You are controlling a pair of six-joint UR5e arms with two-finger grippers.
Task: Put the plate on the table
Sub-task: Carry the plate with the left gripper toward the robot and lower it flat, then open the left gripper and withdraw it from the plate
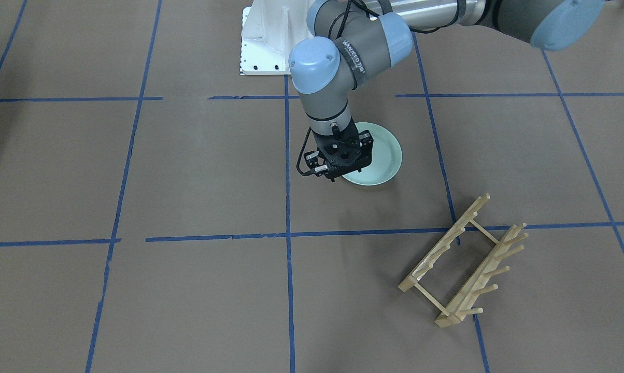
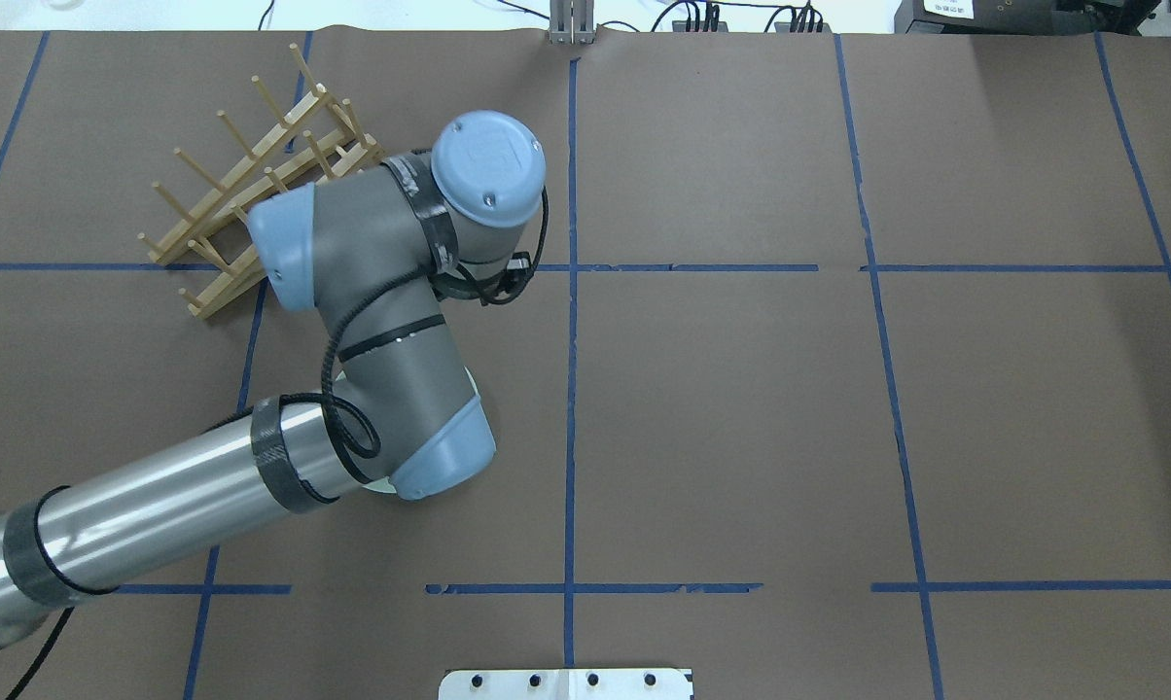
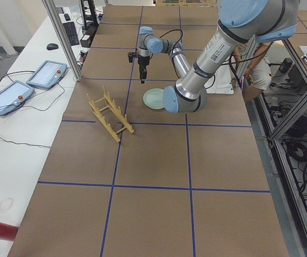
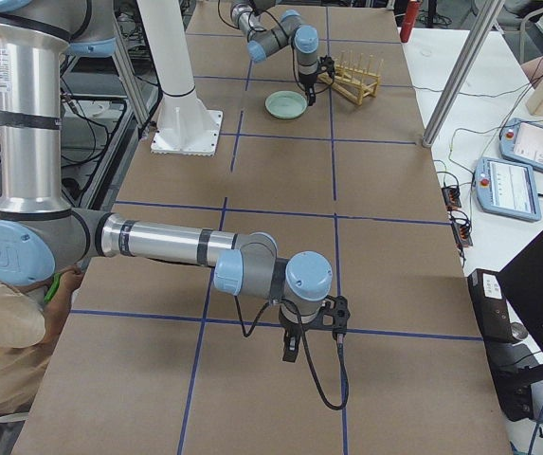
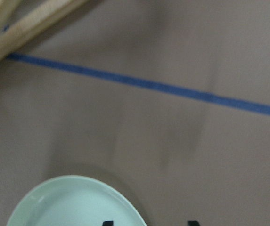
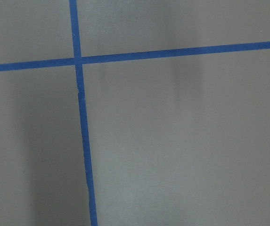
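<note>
The left arm (image 2: 158, 515) reaches forward from the robot's left side with its silver forearm nearly level. Its wrist joints (image 1: 317, 62) fold over so that the left gripper (image 1: 337, 168) points straight down. In the left wrist view only the two dark fingertips (image 5: 107, 222) show at the bottom edge; the jaws stand well apart and grip nothing. The right arm (image 4: 157, 242) stretches out low and almost horizontal, well apart from the other arm. It bends at the wrist so that the right gripper (image 4: 290, 349) hangs downward. Its fingers are spread wide open.
</note>
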